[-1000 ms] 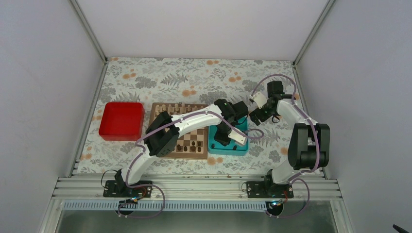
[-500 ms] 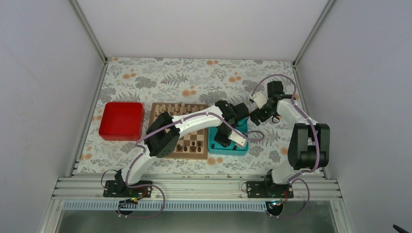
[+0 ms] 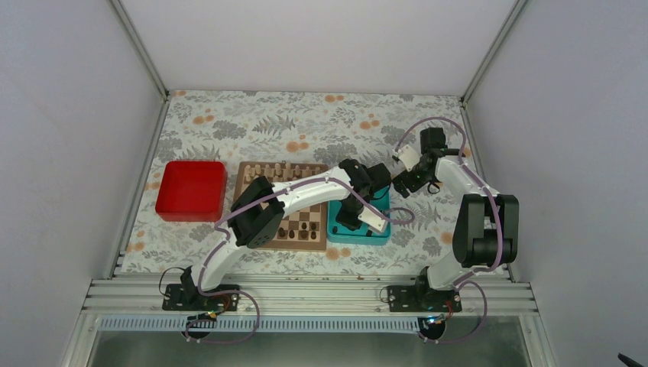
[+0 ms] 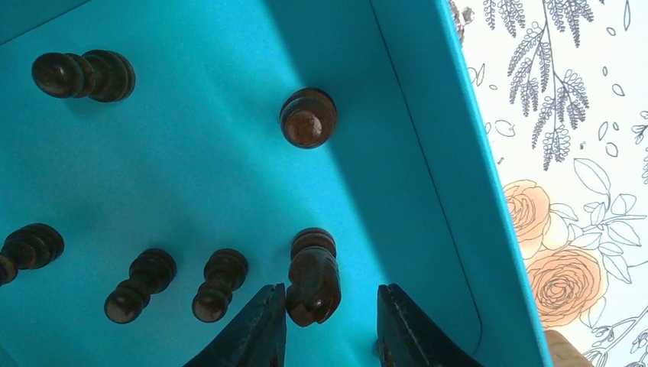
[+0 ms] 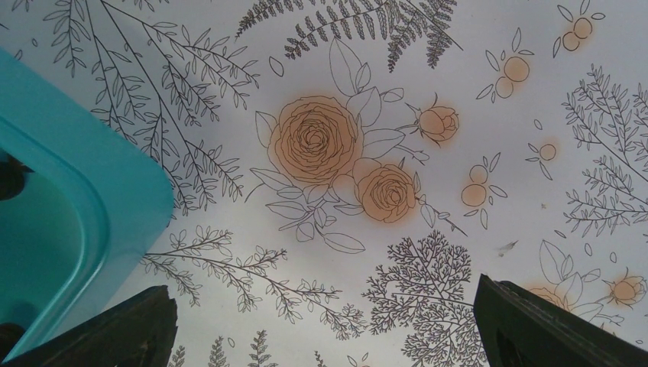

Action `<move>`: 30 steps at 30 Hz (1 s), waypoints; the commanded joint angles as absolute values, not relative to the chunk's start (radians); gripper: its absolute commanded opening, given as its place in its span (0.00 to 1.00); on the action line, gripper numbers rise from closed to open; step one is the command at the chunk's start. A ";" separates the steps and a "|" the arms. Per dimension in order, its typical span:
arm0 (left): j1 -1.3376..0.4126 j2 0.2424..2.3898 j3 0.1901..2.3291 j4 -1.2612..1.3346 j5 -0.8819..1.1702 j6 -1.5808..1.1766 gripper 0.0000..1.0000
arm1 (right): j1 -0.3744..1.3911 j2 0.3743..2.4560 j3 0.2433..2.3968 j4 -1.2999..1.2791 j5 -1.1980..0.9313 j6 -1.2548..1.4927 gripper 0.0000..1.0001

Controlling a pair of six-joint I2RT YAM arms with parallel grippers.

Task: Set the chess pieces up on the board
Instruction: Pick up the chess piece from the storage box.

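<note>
Left gripper (image 4: 330,310) we find unclenched, straddling a dark piece (image 4: 312,271) inside the teal tray (image 4: 428,153); overhead, our arm (image 3: 306,189) hides this. Right gripper (image 5: 325,327) gapes.

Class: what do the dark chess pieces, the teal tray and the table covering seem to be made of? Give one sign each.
Chess pieces: probably turned wood, dark stained, glossy; highlights on rounded tops.
Teal tray: likely moulded plastic; uniform colour, smooth satin walls, rounded corner.
Table covering: printed cloth or vinyl, matte; which, I cannot tell.
</note>
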State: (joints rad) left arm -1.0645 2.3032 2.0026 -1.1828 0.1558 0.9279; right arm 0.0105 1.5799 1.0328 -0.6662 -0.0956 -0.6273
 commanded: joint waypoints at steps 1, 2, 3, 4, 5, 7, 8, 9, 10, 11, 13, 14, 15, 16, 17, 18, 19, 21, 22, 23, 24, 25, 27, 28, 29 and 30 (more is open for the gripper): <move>-1.074 2.324 1.997 -1.177 0.146 0.942 0.31 | 0.002 1.588 1.025 -0.665 -0.108 -0.638 1.00; -1.074 2.325 1.997 -1.176 0.145 0.942 0.31 | 0.002 1.588 1.025 -0.664 -0.107 -0.638 1.00; -1.074 2.325 1.998 -1.175 0.147 0.943 0.31 | 0.002 1.589 1.025 -0.666 -0.107 -0.638 1.00; -1.074 2.326 1.999 -1.174 0.149 0.944 0.31 | 0.002 1.588 1.025 -0.665 -0.107 -0.638 1.00; -1.074 2.327 2.000 -1.172 0.151 0.944 0.31 | 0.002 1.589 1.025 -0.667 -0.107 -0.638 1.00; -1.074 2.331 2.002 -1.174 0.150 0.949 0.31 | 0.003 1.589 1.025 -0.667 -0.107 -0.638 1.00; -1.074 2.334 2.001 -1.175 0.149 0.951 0.30 | 0.002 1.589 1.025 -0.666 -0.106 -0.638 1.00; -1.074 2.335 2.001 -1.178 0.150 0.952 0.29 | 0.002 1.588 1.026 -0.666 -0.106 -0.639 1.00; -1.074 2.336 2.000 -1.177 0.150 0.954 0.28 | 0.002 1.588 1.025 -0.667 -0.106 -0.638 1.00; -1.074 2.336 2.000 -1.177 0.151 0.955 0.25 | 0.002 1.586 1.025 -0.667 -0.107 -0.639 1.00; -1.076 2.339 2.003 -1.177 0.150 0.957 0.22 | 0.002 1.587 1.023 -0.665 -0.106 -0.638 1.00; -1.075 2.339 2.004 -1.176 0.149 0.956 0.21 | 0.002 1.588 1.024 -0.664 -0.106 -0.638 1.00; -1.075 2.341 2.006 -1.174 0.148 0.955 0.21 | 0.002 1.589 1.023 -0.664 -0.105 -0.639 1.00; -1.076 2.341 2.006 -1.174 0.147 0.954 0.20 | 0.002 1.589 1.023 -0.664 -0.105 -0.639 1.00; -1.076 2.341 2.008 -1.174 0.146 0.954 0.19 | 0.003 1.589 1.024 -0.663 -0.106 -0.638 1.00; -1.077 2.342 2.009 -1.174 0.146 0.954 0.17 | 0.003 1.587 1.023 -0.664 -0.106 -0.639 1.00; -1.077 2.340 2.008 -1.174 0.145 0.952 0.16 | 0.002 1.588 1.023 -0.665 -0.106 -0.639 1.00; -1.077 2.334 2.007 -1.174 0.146 0.953 0.13 | 0.002 1.588 1.023 -0.664 -0.106 -0.639 1.00; -1.077 2.330 2.005 -1.171 0.144 0.952 0.12 | 0.002 1.589 1.023 -0.665 -0.107 -0.639 1.00; -1.077 2.326 2.003 -1.169 0.141 0.951 0.10 | 0.003 1.590 1.023 -0.665 -0.106 -0.640 1.00; -1.078 2.322 2.001 -1.166 0.137 0.951 0.08 | 0.002 1.589 1.023 -0.664 -0.106 -0.639 1.00; -1.077 2.316 1.997 -1.164 0.132 0.950 0.07 | 0.002 1.589 1.023 -0.665 -0.105 -0.638 1.00; -1.076 2.302 1.994 -1.160 0.119 0.947 0.06 | 0.002 1.589 1.023 -0.664 -0.103 -0.638 1.00; -1.075 2.295 1.992 -1.160 0.111 0.947 0.06 | 0.002 1.589 1.023 -0.665 -0.103 -0.638 1.00; -1.075 2.288 1.989 -1.161 0.102 0.946 0.06 | 0.003 1.589 1.023 -0.664 -0.103 -0.638 1.00; -1.075 2.276 1.986 -1.160 0.095 0.945 0.06 | 0.002 1.589 1.024 -0.666 -0.103 -0.637 1.00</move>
